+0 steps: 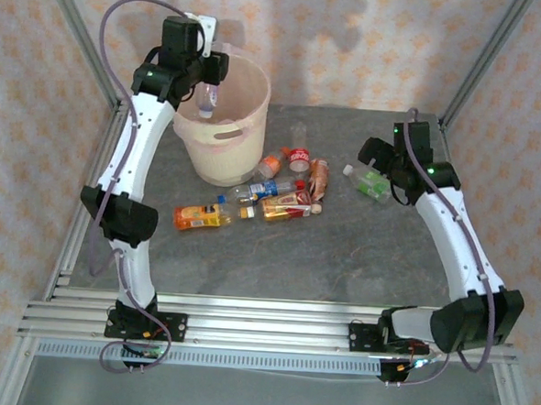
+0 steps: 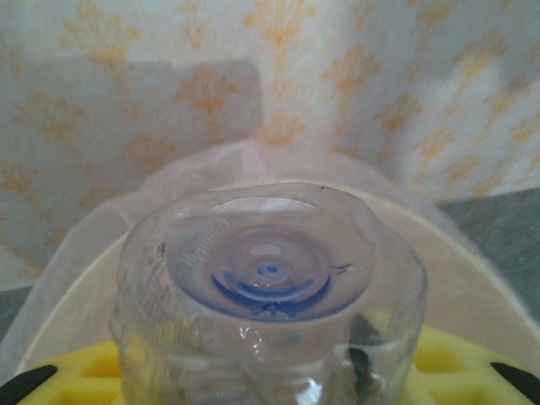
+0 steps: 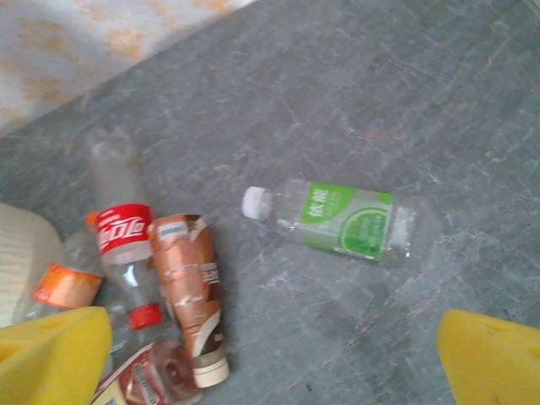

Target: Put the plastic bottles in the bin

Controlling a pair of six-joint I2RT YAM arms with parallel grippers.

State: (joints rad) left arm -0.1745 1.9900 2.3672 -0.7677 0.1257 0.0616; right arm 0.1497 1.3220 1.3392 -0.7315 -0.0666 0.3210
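Note:
My left gripper (image 1: 207, 81) hangs over the open bin (image 1: 230, 138), a pale pink-cream bucket at the back left. It is letting go of a clear plastic bottle (image 1: 208, 99). In the left wrist view that bottle's (image 2: 270, 278) base faces the camera between the yellow fingers (image 2: 84, 375), with the bin's rim (image 2: 477, 283) behind it. My right gripper (image 1: 382, 173) stands open above the table, nothing between its fingers. A green-labelled bottle (image 3: 346, 219) with a white cap lies on its side just ahead of the right gripper (image 3: 274, 359).
Several more bottles lie in a cluster right of the bin: an orange-labelled one (image 1: 199, 217), a blue-capped one (image 1: 251, 192), a red-labelled one (image 1: 285, 206), a cola bottle (image 3: 125, 245) and a brown one (image 3: 187, 287). Metal frame posts (image 1: 83, 35) stand at the table's corners.

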